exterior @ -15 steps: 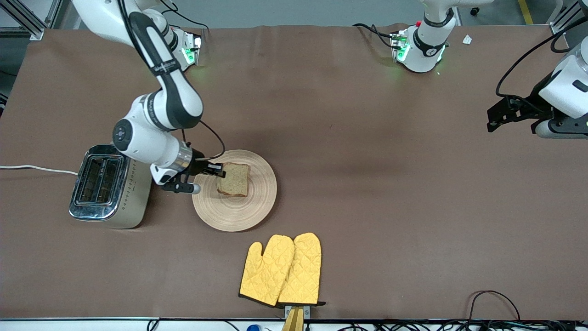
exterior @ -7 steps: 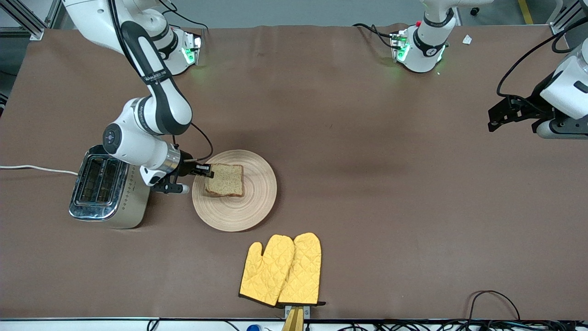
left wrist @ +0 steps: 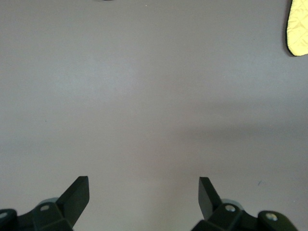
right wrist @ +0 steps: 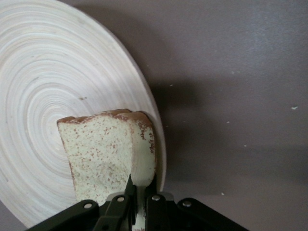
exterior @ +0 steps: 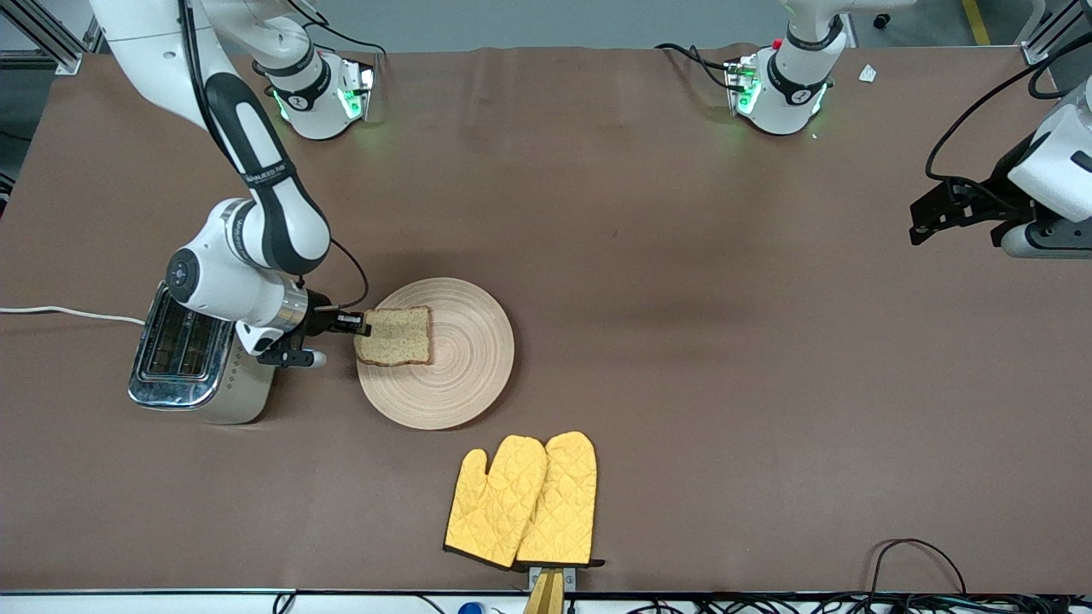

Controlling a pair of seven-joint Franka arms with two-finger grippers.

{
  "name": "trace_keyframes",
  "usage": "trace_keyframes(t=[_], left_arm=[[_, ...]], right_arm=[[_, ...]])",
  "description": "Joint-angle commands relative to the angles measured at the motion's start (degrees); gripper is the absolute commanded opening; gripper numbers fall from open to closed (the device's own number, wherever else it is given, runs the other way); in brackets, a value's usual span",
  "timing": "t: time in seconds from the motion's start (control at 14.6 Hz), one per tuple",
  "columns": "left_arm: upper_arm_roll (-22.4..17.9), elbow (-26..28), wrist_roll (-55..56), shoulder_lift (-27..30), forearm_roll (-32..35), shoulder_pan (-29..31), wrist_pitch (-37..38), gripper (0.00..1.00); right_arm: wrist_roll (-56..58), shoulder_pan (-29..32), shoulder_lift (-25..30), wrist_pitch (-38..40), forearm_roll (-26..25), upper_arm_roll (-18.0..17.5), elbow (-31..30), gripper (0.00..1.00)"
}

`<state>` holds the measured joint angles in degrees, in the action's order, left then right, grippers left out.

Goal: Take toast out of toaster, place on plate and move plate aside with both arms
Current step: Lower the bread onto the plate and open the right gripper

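Nearest the front camera, at the table's edge: pair of yellow quilted oven mitts (exterior: pixel 522 501) lying flat on the brown table cover (exterior: pixel 682 358), side by side and touching. Farther up: round, flat, light beige wooden plate (exterior: pixel 465 358) with concentric ring grooves, resting on the cover. Over the plate's rim toward the right arm's end: squarish slice of brown wholegrain toast (exterior: pixel 395 336) with darker crust, pinched at one edge by the right arm's black two-finger gripper (exterior: pixel 357 323), clenched tight on the crust and seen thin between the fingers in the right wrist view (right wrist: pixel 139 159). Beside the plate, at the right arm's end: shiny silver two-slot toaster (exterior: pixel 198 358), partly covered by the arm's white wrist. Toward the other end, well apart from everything: left arm's black gripper (exterior: pixel 930 213), waiting over bare cover, fingers (left wrist: pixel 77 195) spread wide with nothing between them.
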<state>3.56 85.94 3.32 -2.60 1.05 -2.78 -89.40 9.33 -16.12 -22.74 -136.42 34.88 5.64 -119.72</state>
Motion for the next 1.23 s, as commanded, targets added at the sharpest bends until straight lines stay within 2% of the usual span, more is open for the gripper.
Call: trace_keyframes(t=[0.0,0.14,0.21,0.55,0.68,0.82,1.03,1.16], left_arm=[[0.0,-0.1,-0.9,0.1,1.0,0.1,0.5,1.0],[0.1,-0.1,-0.8,0.1,1.0,-0.2,0.5,1.0],[0.1,-0.1,-0.8,0.1,1.0,-0.2,0.5,1.0],[0.1,-0.2,-1.7,0.1,1.0,0.1,0.5,1.0],[0.0,-0.4,-2.3,-0.3,1.1,0.1,0.5,1.0],[0.0,-0.3,-2.1,-0.6,1.0,-0.1,0.5,1.0],[0.3,-0.2,-1.9,-0.6,0.8,-0.4,0.5,1.0],[0.5,0.3,-2.3,-1.9,-1.8,0.1,0.5,1.0]], right_arm=[[0.8,-0.1,0.5,-0.2,1.5,-0.6,-0.5,0.14],[0.7,-0.1,0.5,-0.2,1.5,-0.6,-0.3,0.16],[0.8,-0.1,0.5,-0.2,1.5,-0.6,-0.3,0.29],[0.8,0.0,1.1,-0.1,0.9,-0.5,0.0,0.72],[0.9,-0.1,1.2,0.0,-0.4,-0.3,0.4,0.98],[0.8,0.4,1.6,0.7,-5.6,-0.2,1.8,1.0],[0.7,0.4,5.1,1.3,-12.5,1.2,1.9,1.0],[-0.2,0.6,7.8,5.4,-16.2,2.7,3.3,1.0]])
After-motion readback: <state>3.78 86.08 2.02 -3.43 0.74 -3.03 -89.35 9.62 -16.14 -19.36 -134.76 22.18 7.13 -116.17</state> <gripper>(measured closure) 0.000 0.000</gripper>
